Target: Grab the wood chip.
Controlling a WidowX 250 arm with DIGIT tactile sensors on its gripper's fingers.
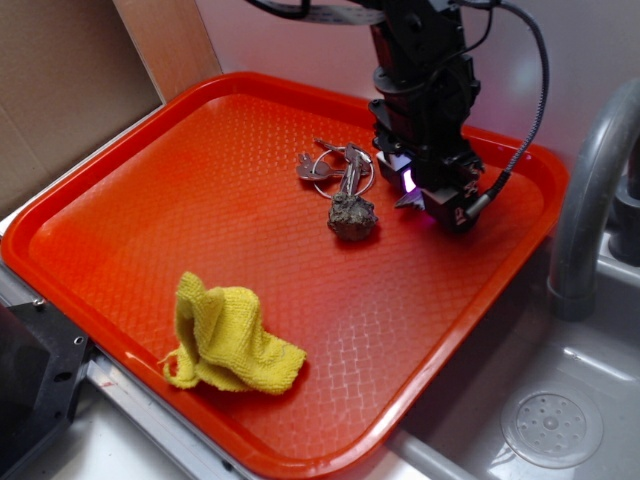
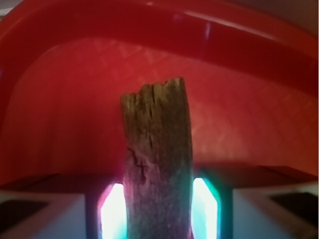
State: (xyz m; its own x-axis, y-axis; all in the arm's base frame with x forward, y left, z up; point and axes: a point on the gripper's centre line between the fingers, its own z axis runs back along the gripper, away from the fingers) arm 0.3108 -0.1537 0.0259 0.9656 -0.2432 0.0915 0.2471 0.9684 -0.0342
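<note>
I see the pincer (image 1: 432, 200) lowered over the far right part of the red tray (image 1: 150, 200), its tip close to the tray floor. In the wrist view the wood chip (image 2: 158, 164) stands lengthwise between the two fingers, flanked by lit panels on either side; its rough, cracked end points away from the camera toward the tray's far wall. I judge the pincer clenched on the wood chip. In the exterior view only a small pointed grey tip of the chip (image 1: 409, 200) shows at the pincer's left edge; whether it rests on the tray or is lifted clear, I cannot tell.

Just left of the pincer lies a dark knobbly clump (image 1: 352, 216), and beyond it a ring of metal keys (image 1: 335, 166), touching the clump. Well apart, toward the near left corner, sits a crumpled yellow cloth (image 1: 228, 340).
</note>
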